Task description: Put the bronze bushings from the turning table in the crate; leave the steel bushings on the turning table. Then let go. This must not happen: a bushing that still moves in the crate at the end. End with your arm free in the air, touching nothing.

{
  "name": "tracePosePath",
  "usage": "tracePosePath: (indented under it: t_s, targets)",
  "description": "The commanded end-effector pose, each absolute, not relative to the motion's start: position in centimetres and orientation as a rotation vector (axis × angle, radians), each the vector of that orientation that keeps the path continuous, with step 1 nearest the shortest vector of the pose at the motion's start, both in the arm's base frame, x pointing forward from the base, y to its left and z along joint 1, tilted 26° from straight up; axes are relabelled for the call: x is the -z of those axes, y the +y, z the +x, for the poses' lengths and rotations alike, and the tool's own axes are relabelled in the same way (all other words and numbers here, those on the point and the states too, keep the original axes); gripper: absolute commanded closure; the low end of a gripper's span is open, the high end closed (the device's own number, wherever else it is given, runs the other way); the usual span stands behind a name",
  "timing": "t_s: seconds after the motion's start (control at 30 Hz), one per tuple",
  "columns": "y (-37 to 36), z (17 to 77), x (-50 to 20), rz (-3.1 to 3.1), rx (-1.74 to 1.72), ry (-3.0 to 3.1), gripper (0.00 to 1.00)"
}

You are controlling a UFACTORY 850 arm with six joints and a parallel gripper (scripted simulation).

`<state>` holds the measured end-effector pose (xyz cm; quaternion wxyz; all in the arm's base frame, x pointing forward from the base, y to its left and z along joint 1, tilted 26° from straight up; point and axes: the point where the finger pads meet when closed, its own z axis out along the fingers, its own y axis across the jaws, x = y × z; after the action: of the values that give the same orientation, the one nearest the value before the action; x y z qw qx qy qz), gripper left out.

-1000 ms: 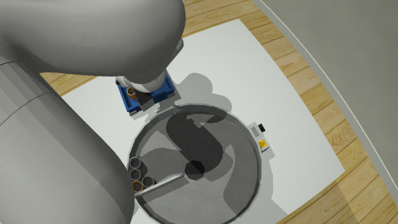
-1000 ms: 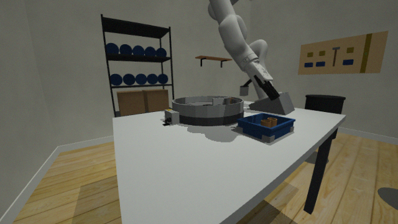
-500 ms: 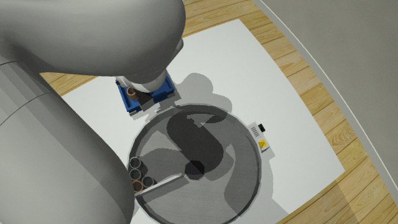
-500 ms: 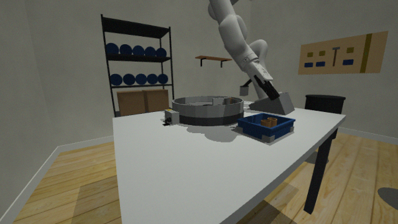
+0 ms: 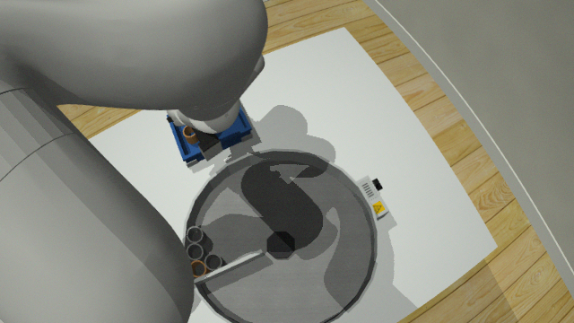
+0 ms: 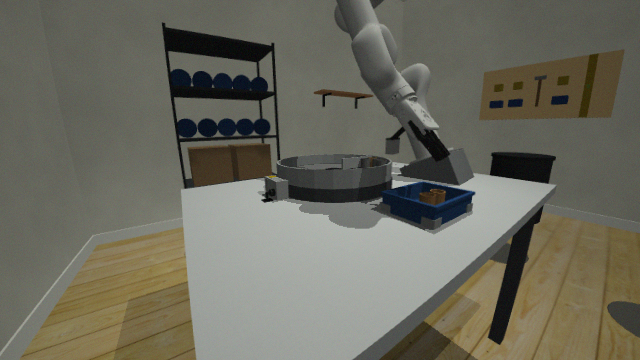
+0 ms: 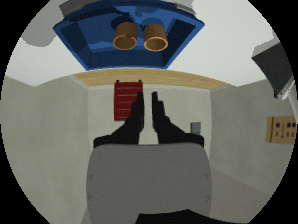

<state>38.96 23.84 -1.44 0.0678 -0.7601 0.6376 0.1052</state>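
your top view looks steeply down from above; your exterior faces the table from farther off; your wrist, closest, shares the blue crate point(image 5: 181, 145) point(image 6: 407, 209) point(image 7: 117, 61), upper in frame.

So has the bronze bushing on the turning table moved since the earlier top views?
No: the bronze bushing still sits against the straight bar, beside the same steel bushing.
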Motion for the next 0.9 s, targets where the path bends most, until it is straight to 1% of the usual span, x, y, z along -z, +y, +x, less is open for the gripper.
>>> tracePosePath:
  t_s: [0.0,0.07,0.17,0.27,0.33,0.77,0.83,0.87]
  targets:
    - [23.9,39.0,1.4,-2.289,-0.316,1.919,0.9]
    - [23.0,38.9,1.0,-2.289,-0.316,1.919,0.9]
    - [19.8,38.0,-0.5,-2.289,-0.316,1.919,0.9]
    - [19.4,37.9,-0.7,-2.289,-0.316,1.919,0.9]
    - [17.0,37.3,-1.7,-2.289,-0.316,1.919,0.9]
    - [9.3,35.2,-5.2,-2.288,-0.316,1.918,0.9]
    - [9.3,35.2,-5.2,-2.288,-0.316,1.918,0.9]
    - [7.5,34.8,-6.0,-2.288,-0.316,1.918,0.9]
